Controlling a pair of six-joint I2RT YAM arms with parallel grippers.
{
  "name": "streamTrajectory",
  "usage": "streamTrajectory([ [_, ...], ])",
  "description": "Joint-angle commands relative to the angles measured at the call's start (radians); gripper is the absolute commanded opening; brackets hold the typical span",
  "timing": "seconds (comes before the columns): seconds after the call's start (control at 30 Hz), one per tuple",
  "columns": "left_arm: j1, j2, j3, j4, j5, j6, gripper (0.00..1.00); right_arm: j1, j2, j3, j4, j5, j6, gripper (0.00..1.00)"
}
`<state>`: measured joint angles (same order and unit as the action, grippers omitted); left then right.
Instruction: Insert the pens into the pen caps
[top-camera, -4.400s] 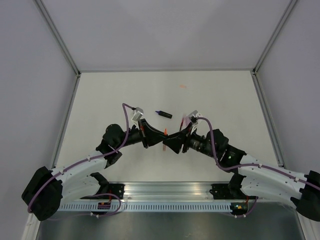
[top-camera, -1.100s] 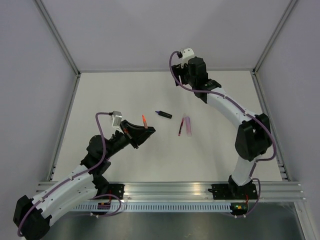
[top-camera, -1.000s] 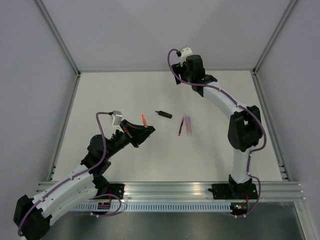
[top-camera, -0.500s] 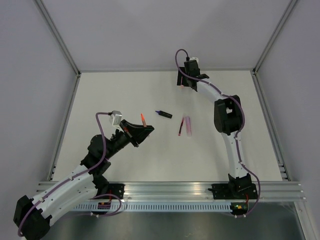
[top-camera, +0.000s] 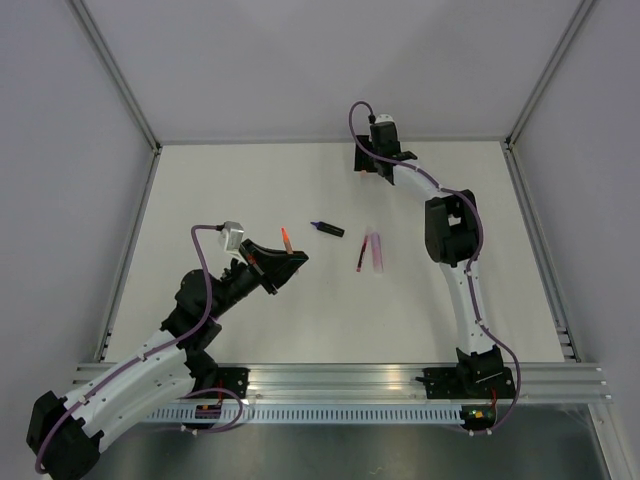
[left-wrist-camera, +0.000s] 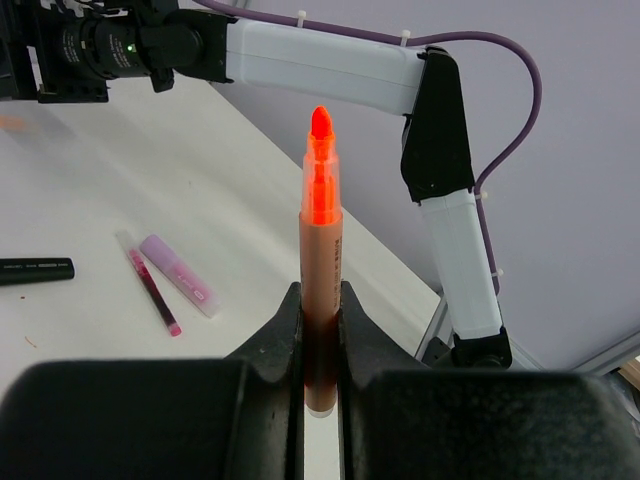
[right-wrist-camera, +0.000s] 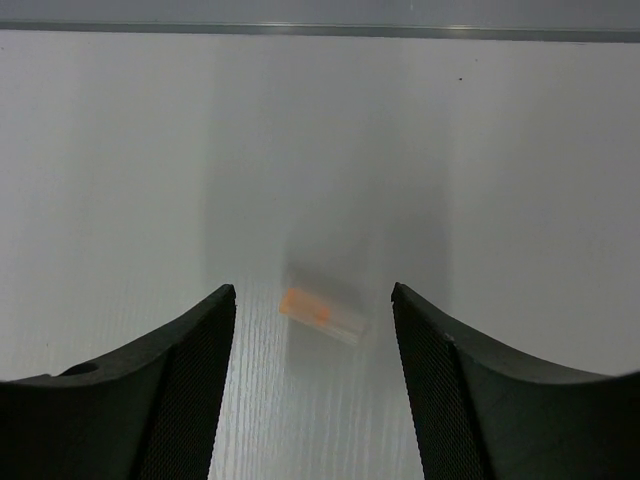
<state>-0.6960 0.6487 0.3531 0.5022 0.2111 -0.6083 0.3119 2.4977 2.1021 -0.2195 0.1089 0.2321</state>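
The pen cap (right-wrist-camera: 322, 315), clear with an orange end, lay on the surface (right-wrist-camera: 120, 150) near its far edge. It sat between the parted fingers of the right tool (right-wrist-camera: 312, 293), touching neither, with its long axis slanting across the gap. The left tool (left-wrist-camera: 320, 315), well away from it, was clamped on an orange pen (left-wrist-camera: 321, 230) held tip-up.

Left jaws clasp an orange pen (top-camera: 287, 238); dark pen (top-camera: 327, 228) and pink pen (top-camera: 360, 259) lie on the table (top-camera: 230, 180)
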Motion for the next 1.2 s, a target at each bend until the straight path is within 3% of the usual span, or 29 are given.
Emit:
streamTrajectory([
  [0.0, -0.002, -0.006, -0.003, 0.004, -0.012, 0.007, 0.02, 0.0, 0.036, 0.056, 0.054, -0.064, -0.063, 0.69],
  [0.3, -0.002, -0.015, -0.005, 0.009, -0.009, 0.008, 0.02, 0.0, 0.079, 0.072, 0.06, -0.103, -0.114, 0.63],
  [0.57, -0.002, -0.018, -0.005, 0.002, -0.016, 0.015, 0.02, 0.0, 0.112, 0.099, 0.04, -0.201, -0.109, 0.63],
  [1.17, -0.002, -0.027, -0.005, 0.002, -0.007, 0.004, 0.02, 0.0, 0.04, 0.044, -0.066, -0.264, -0.146, 0.62],
])
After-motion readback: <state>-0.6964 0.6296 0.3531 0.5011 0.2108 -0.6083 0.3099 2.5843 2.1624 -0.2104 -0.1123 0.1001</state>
